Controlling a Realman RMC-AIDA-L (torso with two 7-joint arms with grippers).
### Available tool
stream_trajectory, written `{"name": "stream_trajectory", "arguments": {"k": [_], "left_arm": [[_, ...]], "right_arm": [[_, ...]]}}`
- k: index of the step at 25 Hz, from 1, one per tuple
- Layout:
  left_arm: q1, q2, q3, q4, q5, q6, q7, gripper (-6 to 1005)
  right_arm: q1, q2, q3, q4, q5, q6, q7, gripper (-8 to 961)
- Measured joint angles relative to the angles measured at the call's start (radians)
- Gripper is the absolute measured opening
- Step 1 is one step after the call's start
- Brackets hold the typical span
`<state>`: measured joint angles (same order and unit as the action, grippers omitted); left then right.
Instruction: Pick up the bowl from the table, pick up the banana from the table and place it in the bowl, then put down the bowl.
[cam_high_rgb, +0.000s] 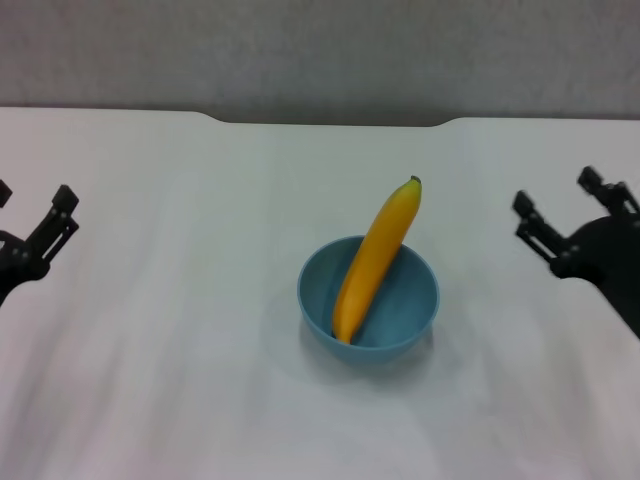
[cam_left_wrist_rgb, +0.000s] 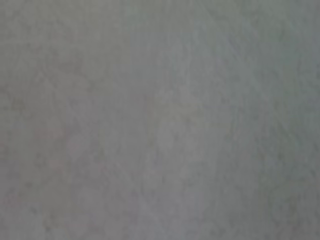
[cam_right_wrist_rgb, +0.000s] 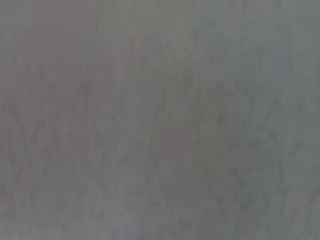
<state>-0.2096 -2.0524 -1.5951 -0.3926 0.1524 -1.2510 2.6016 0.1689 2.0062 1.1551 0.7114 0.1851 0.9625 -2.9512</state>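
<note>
My left gripper (cam_high_rgb: 32, 215), a black two-fingered claw on a dark wrist, hangs at the far left edge of the head view with its slim fingers spread apart and pointing up and away from me, gripping nothing. My right gripper (cam_high_rgb: 565, 208), the same black two-fingered build on a rounded dark wrist housing, sits at the far right edge, its fingers likewise parted, angled up and inward, and holding nothing. Neither wrist camera shows any part of my fingers, only a blank grey surface.
</note>
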Motion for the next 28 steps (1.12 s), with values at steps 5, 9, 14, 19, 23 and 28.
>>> {"name": "stream_trajectory", "arguments": {"k": [5,9,14,19,23,28], "left_arm": [[-0.020,-0.001,0.000,0.030,-0.025,-0.004,0.010,889],[-0.036,-0.004,0.000,0.071,-0.052,0.001,0.041,889],[-0.044,-0.008,0.001,0.118,-0.083,0.008,0.083,889],[-0.052,-0.008,-0.001,0.155,-0.084,0.042,0.087,889],[-0.057,-0.008,-0.002,0.157,-0.085,0.088,0.082,889],[-0.069,-0.008,-0.004,0.157,-0.085,0.134,0.067,889]], "right_arm": [[0.042,0.002,0.036,-0.187,0.010,0.207,0.075,867],[0.092,0.004,0.029,-0.353,0.082,0.338,0.104,861],[0.100,0.008,0.025,-0.403,0.122,0.353,0.106,860],[0.092,0.011,0.024,-0.433,0.131,0.353,0.109,860],[0.091,0.011,0.023,-0.439,0.131,0.342,0.110,861],[0.098,0.011,0.004,-0.441,0.131,0.331,0.112,861]]}}
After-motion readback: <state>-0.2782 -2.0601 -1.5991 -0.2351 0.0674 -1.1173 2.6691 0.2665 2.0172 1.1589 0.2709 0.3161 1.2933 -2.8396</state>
